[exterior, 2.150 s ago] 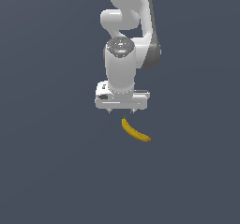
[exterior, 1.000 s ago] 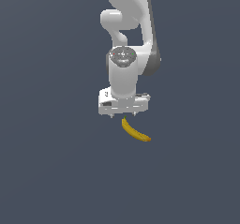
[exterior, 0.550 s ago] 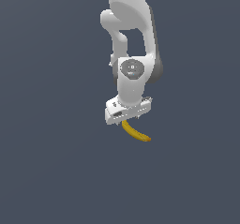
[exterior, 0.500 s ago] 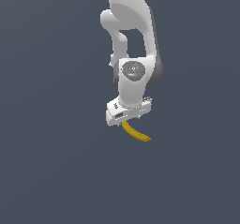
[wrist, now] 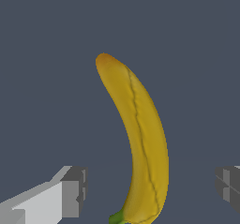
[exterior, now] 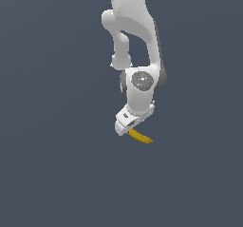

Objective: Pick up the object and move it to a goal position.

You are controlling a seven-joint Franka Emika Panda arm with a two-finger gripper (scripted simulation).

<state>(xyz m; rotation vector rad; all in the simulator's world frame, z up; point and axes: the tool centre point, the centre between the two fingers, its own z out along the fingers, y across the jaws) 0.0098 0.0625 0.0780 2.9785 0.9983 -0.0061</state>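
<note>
We're right over banana (wrist: 140, 143) now. Gripper (wrist: 150, 192) spread wide, nothing held: one fingertip (wrist: 75, 190) on one flank, other pad at far edge of wrist view, clear gaps both sides. Banana's long axis runs away from palm, crosswise to closing line; stem end sits between the pads, orange tip pokes well beyond. Exterior view: banana (exterior: 141, 136) on grey floor just under gripper (exterior: 128, 123), angling toward exterior view's right. We judge straight descent, then squeeze across narrow width. Open room all round, no edges near.

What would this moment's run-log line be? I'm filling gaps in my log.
phase: pre-grasp | gripper: open, fingers astride, not touching | banana: on surface, stem end between fingers | lifted: no
</note>
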